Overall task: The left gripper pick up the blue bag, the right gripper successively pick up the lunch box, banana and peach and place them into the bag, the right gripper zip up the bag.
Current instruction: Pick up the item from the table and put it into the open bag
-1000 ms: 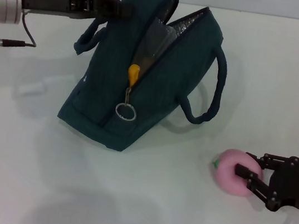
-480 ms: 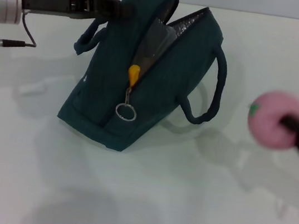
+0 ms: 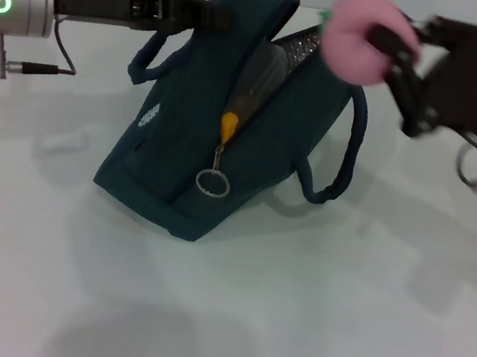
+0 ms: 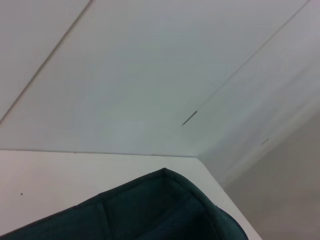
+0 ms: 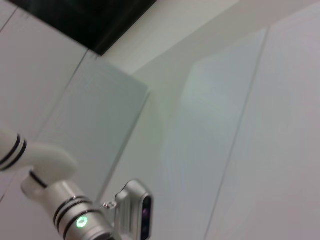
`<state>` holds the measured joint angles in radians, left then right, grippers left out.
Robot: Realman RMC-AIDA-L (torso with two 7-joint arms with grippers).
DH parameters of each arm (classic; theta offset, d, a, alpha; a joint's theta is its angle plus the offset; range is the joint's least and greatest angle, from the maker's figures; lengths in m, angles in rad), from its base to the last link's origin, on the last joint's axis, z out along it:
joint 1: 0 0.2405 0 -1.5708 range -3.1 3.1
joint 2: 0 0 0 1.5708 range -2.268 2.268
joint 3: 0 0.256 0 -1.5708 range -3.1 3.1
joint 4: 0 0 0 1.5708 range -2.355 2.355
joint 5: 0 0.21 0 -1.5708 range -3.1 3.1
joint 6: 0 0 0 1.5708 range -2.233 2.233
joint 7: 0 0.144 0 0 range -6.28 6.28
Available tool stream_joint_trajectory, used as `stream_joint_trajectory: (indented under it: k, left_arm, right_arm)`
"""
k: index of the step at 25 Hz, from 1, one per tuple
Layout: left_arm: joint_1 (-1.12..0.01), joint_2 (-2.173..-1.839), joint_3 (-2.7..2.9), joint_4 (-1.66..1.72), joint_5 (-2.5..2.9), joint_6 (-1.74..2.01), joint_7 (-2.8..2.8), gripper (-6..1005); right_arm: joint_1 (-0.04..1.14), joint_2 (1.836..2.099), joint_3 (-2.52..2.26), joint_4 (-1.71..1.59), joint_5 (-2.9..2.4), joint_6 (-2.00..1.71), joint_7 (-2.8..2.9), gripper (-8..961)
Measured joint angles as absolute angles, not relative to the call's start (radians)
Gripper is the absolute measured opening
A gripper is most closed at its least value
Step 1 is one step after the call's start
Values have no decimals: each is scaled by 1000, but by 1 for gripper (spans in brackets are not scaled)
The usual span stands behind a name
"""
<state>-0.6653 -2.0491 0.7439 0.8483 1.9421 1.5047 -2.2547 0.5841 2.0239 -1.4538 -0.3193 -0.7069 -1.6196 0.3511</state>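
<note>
The blue bag (image 3: 190,144) stands tilted mid-table, its zipper open along the top, with a silver pull and ring (image 3: 220,153) hanging down its front. My left gripper (image 3: 200,13) reaches in from the left and is shut on the bag's upper edge; that edge (image 4: 165,210) also shows in the left wrist view. The pink peach (image 3: 345,33) hangs in the air above the bag's open right side, with my right gripper (image 3: 373,39) shut on it. A pale clear shape (image 3: 259,69) shows inside the opening; I cannot tell what it is. The lunch box and banana are out of view.
The bag's dark handles loop out on the left (image 3: 148,62) and on the right (image 3: 346,150). The white table (image 3: 334,319) spreads around the bag. In the right wrist view only walls and the left arm's silver wrist (image 5: 75,220) appear.
My right gripper has lifted the peach off the table at the right and carried it up and leftward to above the bag's opening. The left gripper keeps its hold.
</note>
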Motion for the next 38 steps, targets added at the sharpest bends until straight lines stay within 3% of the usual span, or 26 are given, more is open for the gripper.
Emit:
stream_joint_trajectory:
  k: [8, 21, 31, 38]
  left_arm:
    - [-674, -2051, 744, 848, 1942, 1506, -2258, 54]
    - [-679, -2045, 739, 848, 1942, 1505, -2258, 54]
    - [-683, -2049, 744, 848, 1942, 1505, -2258, 54]
    - [-677, -2051, 744, 848, 1942, 1508, -2258, 54]
  right_arm:
    - [696, 2028, -1545, -324, -708, -1439, 347, 51]
    - [643, 2028, -1722, -338, -706, -1325, 384, 34]
    - [721, 2025, -1860, -350, -708, -1218, 678, 35]
    - [688, 2028, -1835, -457, -660, -1165, 729, 35]
